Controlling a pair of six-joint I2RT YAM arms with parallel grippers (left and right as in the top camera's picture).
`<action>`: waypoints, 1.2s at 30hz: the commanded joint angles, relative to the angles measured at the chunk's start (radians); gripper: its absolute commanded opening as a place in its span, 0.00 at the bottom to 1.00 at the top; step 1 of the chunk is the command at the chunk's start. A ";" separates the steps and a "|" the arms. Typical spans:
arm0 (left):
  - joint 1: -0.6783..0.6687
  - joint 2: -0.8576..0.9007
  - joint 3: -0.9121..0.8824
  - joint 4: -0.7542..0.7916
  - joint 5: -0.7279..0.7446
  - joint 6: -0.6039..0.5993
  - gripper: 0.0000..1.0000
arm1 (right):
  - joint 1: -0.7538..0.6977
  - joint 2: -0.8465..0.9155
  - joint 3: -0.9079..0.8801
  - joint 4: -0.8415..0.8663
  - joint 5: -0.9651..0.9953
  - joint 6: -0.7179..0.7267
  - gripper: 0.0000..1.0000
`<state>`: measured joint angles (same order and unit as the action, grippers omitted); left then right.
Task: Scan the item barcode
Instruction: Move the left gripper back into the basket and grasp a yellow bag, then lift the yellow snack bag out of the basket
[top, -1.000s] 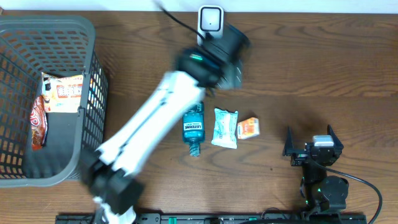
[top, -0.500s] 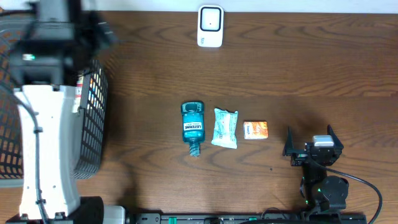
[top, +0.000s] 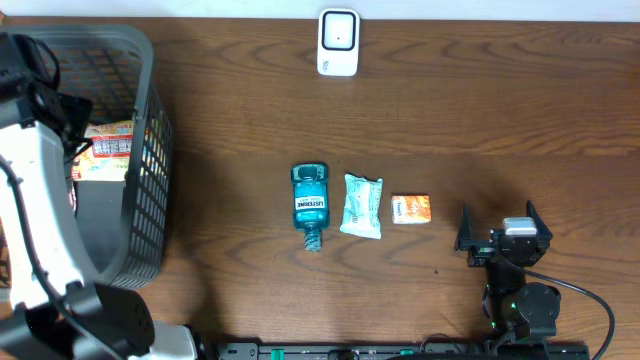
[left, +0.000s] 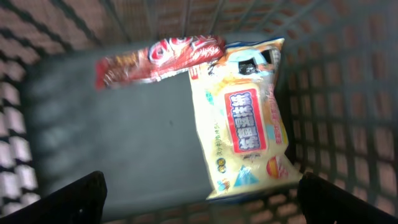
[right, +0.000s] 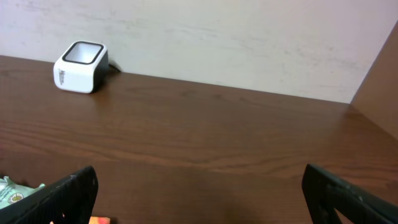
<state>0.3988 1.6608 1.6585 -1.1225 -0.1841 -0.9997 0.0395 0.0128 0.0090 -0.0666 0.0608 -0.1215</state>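
Observation:
My left gripper (top: 40, 80) hangs open over the grey basket (top: 150, 120) at the table's left, holding nothing. In the left wrist view its fingers (left: 74, 196) frame the basket floor, where a yellow snack packet (left: 249, 124) lies beside a red packet (left: 158, 56). The white barcode scanner (top: 339, 42) stands at the back centre and also shows in the right wrist view (right: 81, 58). My right gripper (top: 500, 238) rests open and empty at the front right.
A blue mouthwash bottle (top: 311, 205), a white-green packet (top: 361, 206) and a small orange box (top: 410, 208) lie in a row mid-table. The basket's mesh walls (left: 336, 93) rise around the left gripper. A wall backs the table (right: 249, 37).
My left arm has swung from beside the scanner leftward to above the basket. The orange box now lies straight next to the packet. The right arm has not moved.

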 joint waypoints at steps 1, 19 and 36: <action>-0.004 0.056 -0.044 0.063 0.087 -0.191 0.98 | -0.008 -0.002 -0.003 -0.001 0.008 -0.010 0.99; -0.027 0.420 -0.048 0.248 0.096 -0.304 0.98 | -0.008 -0.002 -0.003 -0.001 0.008 -0.010 0.99; -0.014 0.476 -0.039 0.092 0.114 -0.126 0.07 | -0.008 -0.002 -0.003 -0.001 0.008 -0.010 0.99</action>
<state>0.3691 2.1052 1.6665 -0.9722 -0.0841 -1.1633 0.0395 0.0128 0.0090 -0.0666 0.0608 -0.1215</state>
